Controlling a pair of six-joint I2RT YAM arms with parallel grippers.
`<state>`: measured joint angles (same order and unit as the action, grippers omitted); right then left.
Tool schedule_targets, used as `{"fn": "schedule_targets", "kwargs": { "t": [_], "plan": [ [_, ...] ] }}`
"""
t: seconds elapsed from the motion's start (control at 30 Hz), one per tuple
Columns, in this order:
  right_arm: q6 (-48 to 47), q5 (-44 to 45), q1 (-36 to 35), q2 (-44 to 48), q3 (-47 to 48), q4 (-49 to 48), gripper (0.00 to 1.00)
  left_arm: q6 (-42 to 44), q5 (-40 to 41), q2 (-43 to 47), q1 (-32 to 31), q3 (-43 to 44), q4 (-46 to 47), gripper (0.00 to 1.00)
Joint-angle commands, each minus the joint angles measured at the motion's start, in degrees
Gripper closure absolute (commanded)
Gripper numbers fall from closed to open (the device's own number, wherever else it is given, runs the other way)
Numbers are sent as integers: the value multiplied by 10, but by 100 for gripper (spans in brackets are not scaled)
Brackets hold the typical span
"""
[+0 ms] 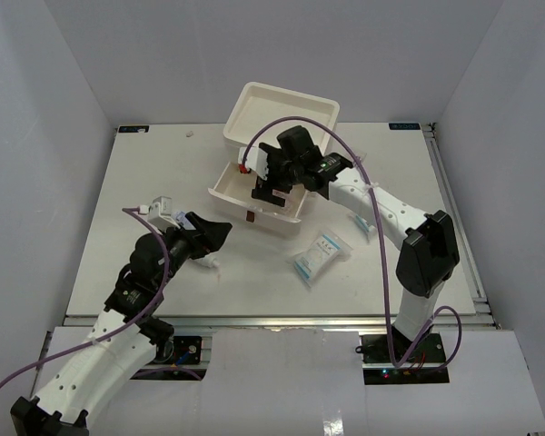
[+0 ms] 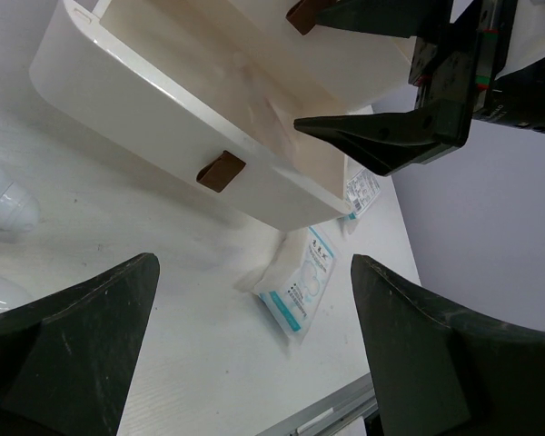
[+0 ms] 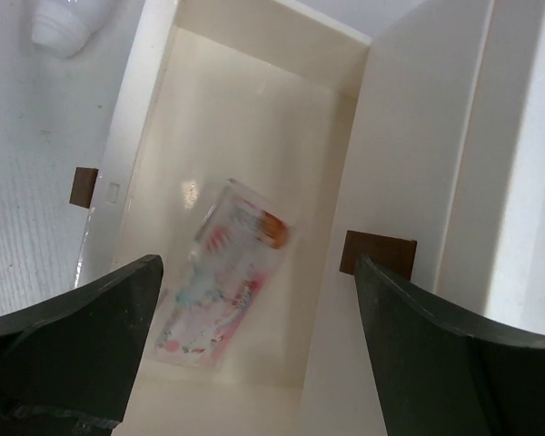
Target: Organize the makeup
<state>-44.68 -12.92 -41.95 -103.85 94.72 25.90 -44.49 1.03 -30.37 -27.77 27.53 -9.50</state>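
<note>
Right pincer [image 3: 256,265]: fingers spread wide, nothing held. It hangs over the pulled-out drawer [image 3: 136,154] of the cream box [image 1: 282,109].

Pink-white sachet [image 3: 227,277]: directly beneath the right pincer, inside the drawer and within the gap between the two fingers. It is blurred in the wrist view, so whether it lies flat on the drawer floor cannot be told.
- Long axis: a steep diagonal, closer to square-on to the pincer's closing line than along it. The end with the orange-red mark points away from the wrist and leans toward the pincer's right finger.
- Handling, judged: very light, thin, limp film with a slick face. It probably buckles rather than resists. If regrasped, pinch across the short width near one end or at a raised edge, since a flat face offers nothing to bite.

Left pincer [image 2: 254,263]: also wide open and empty, high over the bench [image 1: 163,163], aimed at the drawer front.

Blue-and-white packet [image 2: 300,283]: on the bench just ahead of the left pincer, nearer its right finger, beside the drawer's corner.
- Long axis: runs obliquely away from the pincer.
- Handling, judged: flat, light, slippery. Take it by an edge or corner.

A second packet [image 2: 361,191] lies beyond it. A white tube [image 2: 4,204] sits out past the left finger.
</note>
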Motion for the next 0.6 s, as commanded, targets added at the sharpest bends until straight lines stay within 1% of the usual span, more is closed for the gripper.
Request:
{"fn": "schedule_targets", "kwargs": {
  "t": [0.0, 0.07, 0.2, 0.27, 0.3, 0.4, 0.5, 0.57],
  "plan": [
    [12, -4, 1, 52, 16, -11, 4, -2, 4, -8, 1, -3, -3, 2],
    [17, -15, 1, 67, 12, -4, 3, -1, 3, -13, 1, -2, -1, 2],
    [31, -34, 5, 121, 5, 0, 9, 0, 0, -18, 1, 0, -1, 2],
    [49, -59, 22, 148, 4, -4, 10, -1, 0, -14, 1, -2, -3, 2],
    [60, -84, 41, 157, 6, -6, 10, -3, 0, -11, 1, -4, -3, 2],
    [155, -125, 101, 193, 7, -27, 10, -8, 2, -6, 1, -10, -4, 2],
    [248, -134, 186, 210, 1, -47, 10, -9, 2, -8, 1, -10, -5, 2],
    [291, -144, 251, 213, -9, -56, 10, -10, 2, -16, 1, -9, -4, 2]
  ]
}}
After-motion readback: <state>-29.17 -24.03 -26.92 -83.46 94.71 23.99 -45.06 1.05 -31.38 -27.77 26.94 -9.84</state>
